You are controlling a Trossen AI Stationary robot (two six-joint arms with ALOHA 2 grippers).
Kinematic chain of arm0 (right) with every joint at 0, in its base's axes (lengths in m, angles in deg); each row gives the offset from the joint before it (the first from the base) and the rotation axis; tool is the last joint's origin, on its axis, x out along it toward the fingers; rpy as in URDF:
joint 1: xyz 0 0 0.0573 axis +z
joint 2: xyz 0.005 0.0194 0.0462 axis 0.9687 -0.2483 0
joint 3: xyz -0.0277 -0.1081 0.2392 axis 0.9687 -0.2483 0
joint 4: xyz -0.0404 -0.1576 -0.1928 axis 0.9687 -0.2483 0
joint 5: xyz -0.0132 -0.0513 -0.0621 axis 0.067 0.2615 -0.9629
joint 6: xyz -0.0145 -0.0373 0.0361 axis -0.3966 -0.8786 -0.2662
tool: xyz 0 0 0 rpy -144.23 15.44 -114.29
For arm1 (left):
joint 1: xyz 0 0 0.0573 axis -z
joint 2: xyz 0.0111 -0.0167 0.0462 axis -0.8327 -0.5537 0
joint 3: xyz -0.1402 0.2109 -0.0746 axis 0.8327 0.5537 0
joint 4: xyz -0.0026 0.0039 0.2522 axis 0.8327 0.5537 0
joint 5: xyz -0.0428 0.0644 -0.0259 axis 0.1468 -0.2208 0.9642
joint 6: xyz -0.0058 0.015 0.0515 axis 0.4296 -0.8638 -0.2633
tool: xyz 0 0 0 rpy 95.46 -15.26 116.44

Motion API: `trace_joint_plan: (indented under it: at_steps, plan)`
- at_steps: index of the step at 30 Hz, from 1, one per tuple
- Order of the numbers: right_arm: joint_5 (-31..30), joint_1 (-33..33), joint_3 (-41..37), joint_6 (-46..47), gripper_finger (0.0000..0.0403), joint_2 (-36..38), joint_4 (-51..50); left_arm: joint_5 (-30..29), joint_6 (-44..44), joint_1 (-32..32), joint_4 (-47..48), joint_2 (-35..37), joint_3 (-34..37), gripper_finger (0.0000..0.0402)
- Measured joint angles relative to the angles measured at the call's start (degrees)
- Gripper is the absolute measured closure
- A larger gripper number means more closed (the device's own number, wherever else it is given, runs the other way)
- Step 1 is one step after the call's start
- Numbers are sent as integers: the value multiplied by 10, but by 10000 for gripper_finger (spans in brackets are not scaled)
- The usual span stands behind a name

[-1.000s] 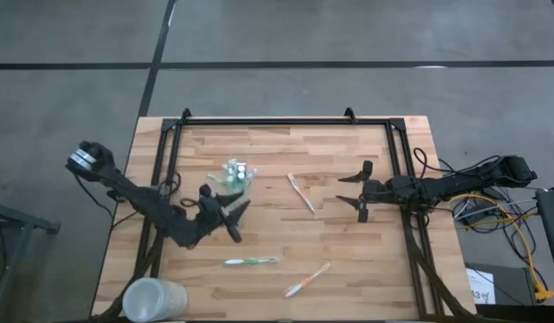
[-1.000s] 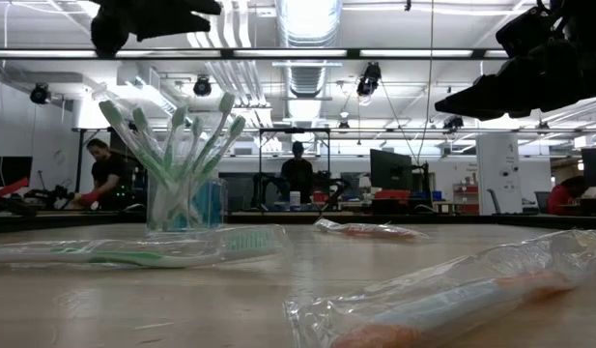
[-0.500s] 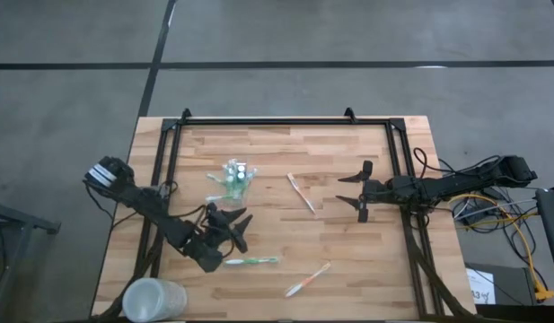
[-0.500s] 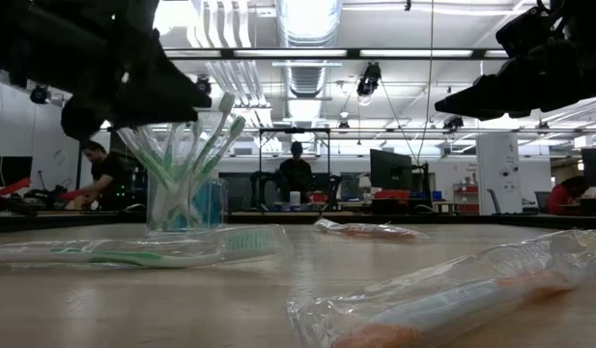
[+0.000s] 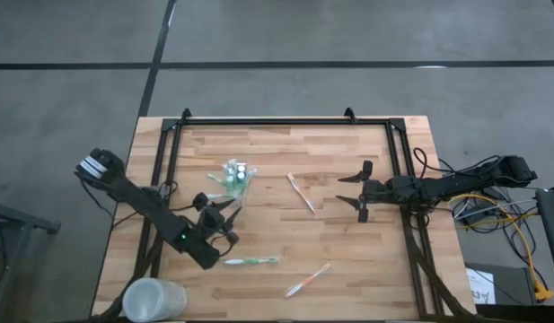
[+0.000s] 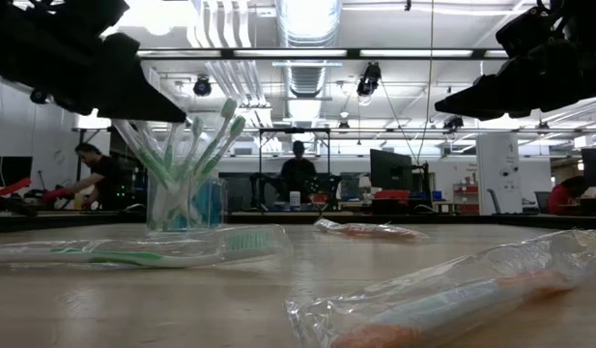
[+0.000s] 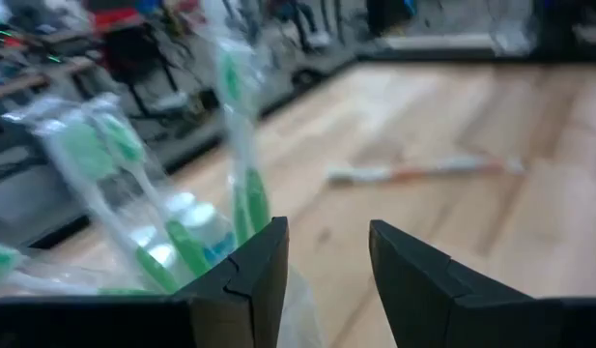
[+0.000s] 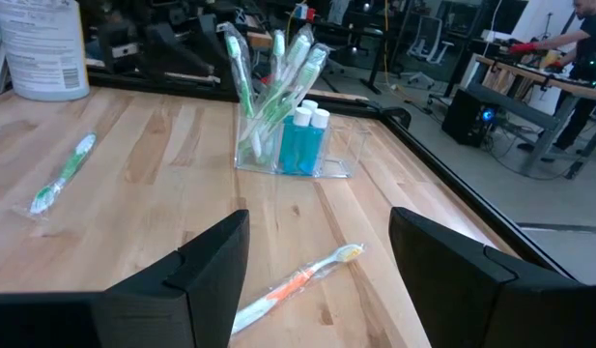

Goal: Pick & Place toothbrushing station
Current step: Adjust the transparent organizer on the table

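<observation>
- The toothbrushing station (image 5: pixel 233 177), a small clear plastic holder, stands upright on the wooden table (image 5: pixel 285 144); every place below is given from it.
- It holds several green-and-white toothbrushes (image 8: pixel 278 72), fanned out and leaning, and small blue tubes (image 8: pixel 304 140) with white caps.
- The left tool (image 5: pixel 224 218) hovers above the table just beside the station, on its near side. The fingers (image 7: pixel 254 275) stand apart with a clear gap between them and hold nothing. In the left wrist view the station's wrapped brushes fill the space close ahead of the fingers.
- The right tool (image 5: pixel 360 194) hangs above the table well apart from the station, on its right side. The fingers (image 8: pixel 215 266) are spread wide and empty, and point toward the station.
- A wrapped orange-and-white toothbrush (image 5: pixel 301 192) lies flat on the table between the station and the right tool.
- A wrapped green toothbrush (image 5: pixel 251 261) lies flat nearer the front edge of the table than the station, just beyond the left tool.
- A second wrapped orange toothbrush (image 5: pixel 308 279) lies farther still from the station, near the front edge.
- A frosted white cup (image 5: pixel 154 300) stands at the table's front left corner, well apart from the station.
- In the low view, people (image 6: pixel 298 172) show in the room far behind the station.
</observation>
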Motion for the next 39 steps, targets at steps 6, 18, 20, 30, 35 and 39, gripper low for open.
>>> trace_joint_plan:
  at_steps: [6,18,20,30,35,39]
  plan:
    - [0,0,0,0,158,0,0,177,-44,-19,52,46,-2,250]
    - [0,0,0,0,158,0,0,369,-49,-129,186,99,-38,250]
    - [0,0,0,0,158,0,0,361,-85,-137,191,99,-48,250]
    - [0,0,0,0,158,0,0,360,-99,-144,200,100,-55,250]
    - [0,0,0,0,158,0,0,357,-111,-131,228,101,-86,250]
    - [0,0,0,0,158,0,0,311,-120,-121,290,101,-132,250]
